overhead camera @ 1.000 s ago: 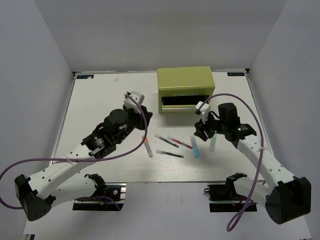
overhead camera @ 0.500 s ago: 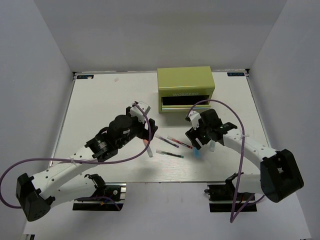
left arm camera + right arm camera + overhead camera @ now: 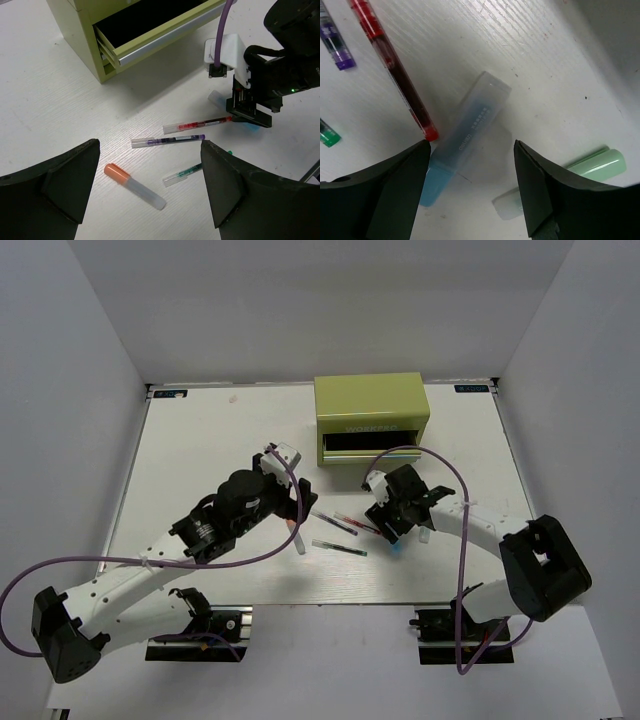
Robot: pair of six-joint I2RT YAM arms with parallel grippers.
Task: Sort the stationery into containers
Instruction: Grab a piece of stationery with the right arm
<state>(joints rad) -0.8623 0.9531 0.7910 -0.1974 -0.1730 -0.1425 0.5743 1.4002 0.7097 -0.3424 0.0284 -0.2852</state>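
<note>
Light-blue plastic marker (image 3: pixel 465 134) lies straddled by right gripper (image 3: pixel 470 190), left gripper (image 3: pixel 150 200) hangs over orange-capped white marker (image 3: pixel 134 186), both fingers-apart, likely pre-grasp.

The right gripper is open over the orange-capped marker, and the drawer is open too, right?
Not quite. The right gripper is open over the light blue marker, not the orange-capped marker; the right wrist view shows it. The drawer is open, yes.

You see a yellow-green chest (image 3: pixel 371 400) upper centre, its drawer (image 3: pixel 150 22) black inside. Lower left, the orange-capped marker (image 3: pixel 134 186) has a white body. Mid-frame: red pen (image 3: pixel 197 123), purple-ink pen (image 3: pixel 167 140), green pen (image 3: pixel 186 172). There's a light blue marker (image 3: pixel 465 135) and a mint marker (image 3: pixel 600 162). The table (image 3: pixel 200 440) is white and grained, the cable (image 3: pixel 224 25) purple.
</note>
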